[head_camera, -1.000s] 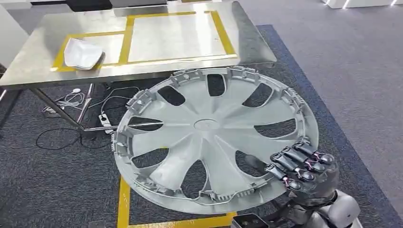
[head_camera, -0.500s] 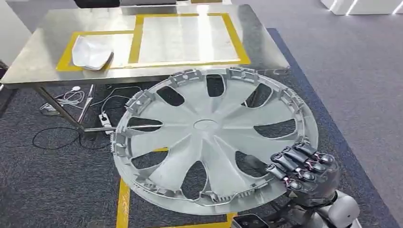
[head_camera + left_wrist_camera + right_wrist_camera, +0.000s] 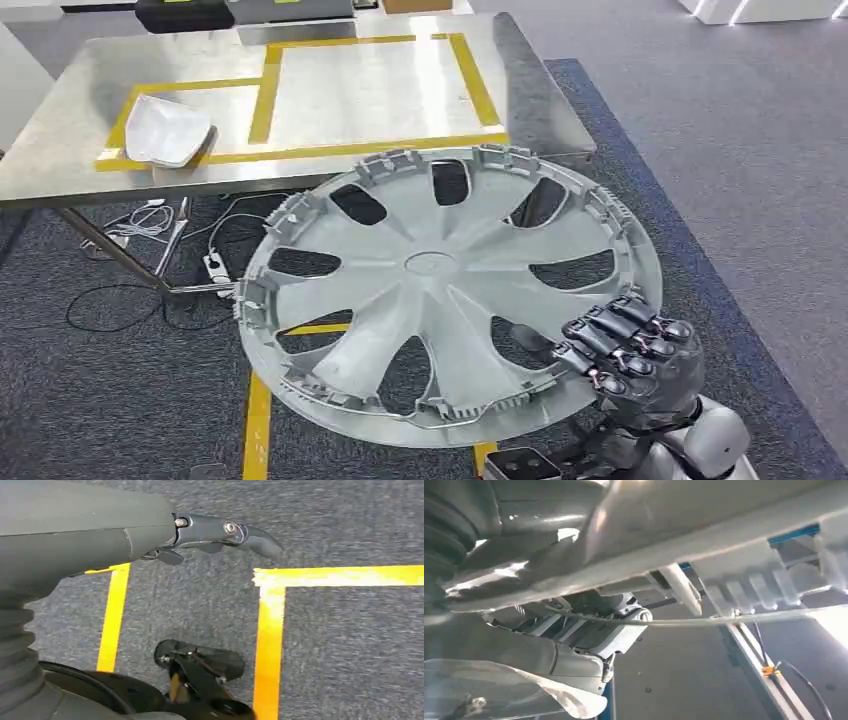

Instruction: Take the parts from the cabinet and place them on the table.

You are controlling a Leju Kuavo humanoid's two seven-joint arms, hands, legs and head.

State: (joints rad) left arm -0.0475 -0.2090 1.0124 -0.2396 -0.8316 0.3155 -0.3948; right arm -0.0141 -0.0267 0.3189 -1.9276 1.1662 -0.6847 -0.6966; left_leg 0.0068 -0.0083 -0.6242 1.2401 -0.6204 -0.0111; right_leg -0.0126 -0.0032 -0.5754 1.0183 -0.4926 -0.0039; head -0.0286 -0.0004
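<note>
Gripping the wheel cover [image 3: 440, 290] by its rim, the right robot hand [image 3: 625, 355] carries it just short of the surface [image 3: 60, 150], whose near edge has shifted slightly as the robot approaches.

Ahead of me a steel table [image 3: 90, 160] marked with yellow tape rectangles [image 3: 262, 95], a white part [image 3: 166, 132] lying in its left rectangle, grey carpet floor [image 3: 760, 200] below with yellow tape lines [image 3: 256, 430], cables [image 3: 130, 222]
</note>
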